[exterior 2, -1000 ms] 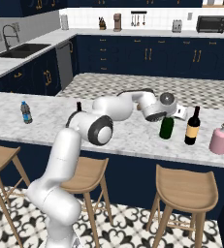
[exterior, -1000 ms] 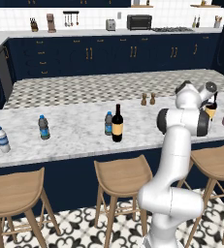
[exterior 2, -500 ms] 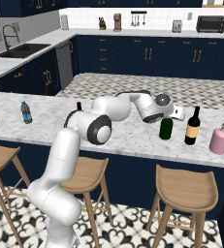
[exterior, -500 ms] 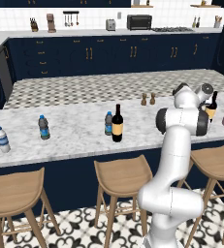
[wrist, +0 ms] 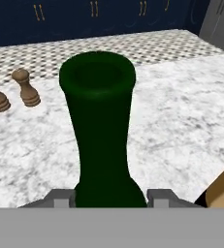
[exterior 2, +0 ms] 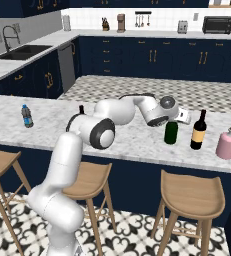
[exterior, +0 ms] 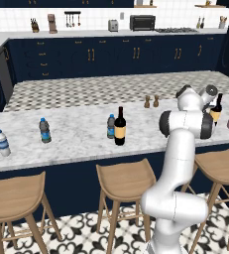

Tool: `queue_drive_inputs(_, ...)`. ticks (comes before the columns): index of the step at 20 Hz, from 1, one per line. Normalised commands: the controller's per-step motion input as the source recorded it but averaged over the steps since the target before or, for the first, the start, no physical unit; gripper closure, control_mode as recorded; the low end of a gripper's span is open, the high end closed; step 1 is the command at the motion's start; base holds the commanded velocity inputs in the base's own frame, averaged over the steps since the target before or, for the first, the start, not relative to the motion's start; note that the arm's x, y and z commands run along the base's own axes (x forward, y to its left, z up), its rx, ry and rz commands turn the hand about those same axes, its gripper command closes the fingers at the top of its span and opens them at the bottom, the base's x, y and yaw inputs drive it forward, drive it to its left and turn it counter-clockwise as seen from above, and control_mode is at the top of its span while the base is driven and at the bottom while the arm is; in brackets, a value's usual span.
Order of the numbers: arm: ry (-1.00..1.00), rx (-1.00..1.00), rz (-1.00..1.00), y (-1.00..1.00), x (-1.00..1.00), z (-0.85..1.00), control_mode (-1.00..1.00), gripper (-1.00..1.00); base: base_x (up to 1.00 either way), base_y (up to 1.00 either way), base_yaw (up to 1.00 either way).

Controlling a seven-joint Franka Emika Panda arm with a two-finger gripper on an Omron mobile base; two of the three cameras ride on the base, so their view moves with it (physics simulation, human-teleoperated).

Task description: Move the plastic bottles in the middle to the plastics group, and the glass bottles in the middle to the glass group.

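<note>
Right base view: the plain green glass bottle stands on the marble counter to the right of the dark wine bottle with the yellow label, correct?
Not quite. In the right base view the plain green glass bottle stands on the marble counter to the left of the dark wine bottle with the yellow label, not to its right.

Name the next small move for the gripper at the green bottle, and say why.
Probably close the fingers on the bottle's neck. The green bottle stands upright on the counter beside the labelled wine bottle, and the gripper flanks its neck, seemingly not yet clamping it.
</note>
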Motion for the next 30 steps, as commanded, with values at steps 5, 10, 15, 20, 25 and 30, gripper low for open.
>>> queue_drive_inputs(5, 0.0, -0.01, 0.0, 0.01, 0.0, 0.0, -1.0, -1.0, 0.0, 0.0, 0.0)
queue_drive_inputs(10, -0.02, -0.01, 0.0, 0.1, -0.17, 0.19, -1.0, -1.0, 0.0, 0.0, 0.0)
queue_drive_inputs(15, -0.07, -0.08, 0.0, 0.46, -0.64, 0.65, -1.0, -1.0, 0.0, 0.0, 0.0)
queue_drive_inputs(20, -0.01, -0.09, 0.03, 0.53, -0.87, 0.37, -1.0, -1.0, 0.0, 0.0, 0.0)
queue_drive_inputs(25, -0.02, 0.0, 0.19, 0.42, -0.81, 0.04, -1.0, -1.0, 0.0, 0.0, 0.0)
queue_drive_inputs(30, -0.02, -0.01, 0.19, 0.46, -0.49, 0.47, -1.0, -1.0, 0.0, 0.0, 0.0)
